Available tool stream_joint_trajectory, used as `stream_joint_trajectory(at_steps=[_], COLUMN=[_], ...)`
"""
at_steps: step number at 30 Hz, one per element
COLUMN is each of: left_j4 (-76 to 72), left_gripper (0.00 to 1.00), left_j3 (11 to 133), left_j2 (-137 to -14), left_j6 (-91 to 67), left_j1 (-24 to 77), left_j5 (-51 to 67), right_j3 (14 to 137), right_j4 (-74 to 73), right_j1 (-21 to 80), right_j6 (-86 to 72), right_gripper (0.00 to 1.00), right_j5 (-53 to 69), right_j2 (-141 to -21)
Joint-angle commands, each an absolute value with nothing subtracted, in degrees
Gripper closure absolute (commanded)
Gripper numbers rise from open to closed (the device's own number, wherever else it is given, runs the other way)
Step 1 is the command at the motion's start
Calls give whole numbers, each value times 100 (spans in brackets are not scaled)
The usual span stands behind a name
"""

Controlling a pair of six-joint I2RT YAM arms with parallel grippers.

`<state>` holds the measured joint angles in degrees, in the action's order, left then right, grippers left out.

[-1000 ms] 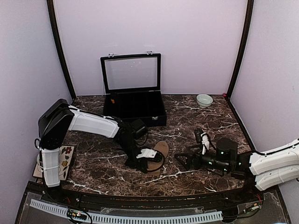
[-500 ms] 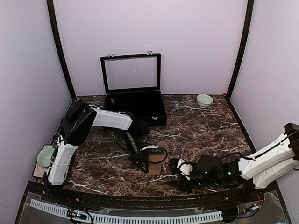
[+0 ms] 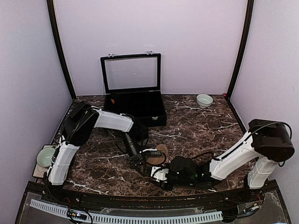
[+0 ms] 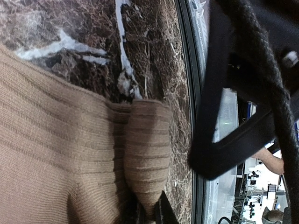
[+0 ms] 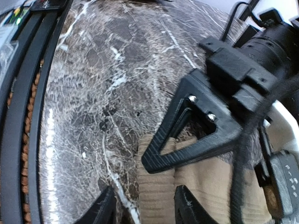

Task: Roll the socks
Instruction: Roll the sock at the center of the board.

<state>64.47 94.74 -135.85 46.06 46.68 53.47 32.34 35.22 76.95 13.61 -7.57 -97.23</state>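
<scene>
**Left.** My left end effector [image 4: 149, 211] is closed tight on a raised fold of the tan sock [image 4: 56, 140]. The pinch sits at the bottom centre of the left wrist view, with the ribbed fold standing up from it.

**Right.** My right end effector [image 5: 145, 209] is partly open and holds nothing. At the bottom of the right wrist view its two fingers straddle the end of that same sock. One finger is clear of the cloth; the other is at or against it.

**Sock.** In the top view it lies low centre on the bench [image 3: 196, 126], close to the front edge. I cannot make out a second sock.

Risks, as I judge them:

1. **Collision.** A finger of my left end effector crosses the middle of the right wrist view, just above my right fingers. Closing or advancing the right could strike it.
2. **Snag.** A black cable [image 5: 238, 163] hangs down the right side of that view, near my right finger, and could catch.
3. **Weak grip.** The left holds only a narrow ridge of soft knit. A pull from the right could draw it out and let the fold fall flat.
4. **Partial catch.** The right may close on one layer only, so the sock drags instead of rolling.
5. **Edge.** The fold lies beside the bench's front rim. A push that way could send cloth over it.
</scene>
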Motion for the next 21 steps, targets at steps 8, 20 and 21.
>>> stream_joint_trajectory(at_steps=[8,20,21], left_j4=[5998,5654,5554], left_gripper=[94,39,32], left_j3=[9066,8685,8584], left_j2=[-14157,-13327,-13170], left_j6=[4474,4467,4434], left_j1=[4755,4723,4697], left_j5=[3379,3617,3581], right_j3=[3312,3176,3216], right_j4=[4241,3628,3491], right_j1=[7498,7376,7345], right_j6=[1463,953,923], right_gripper=[76,87,90], right_j5=[-760,-565,-467], right_j2=[-10466,-10705,-10705])
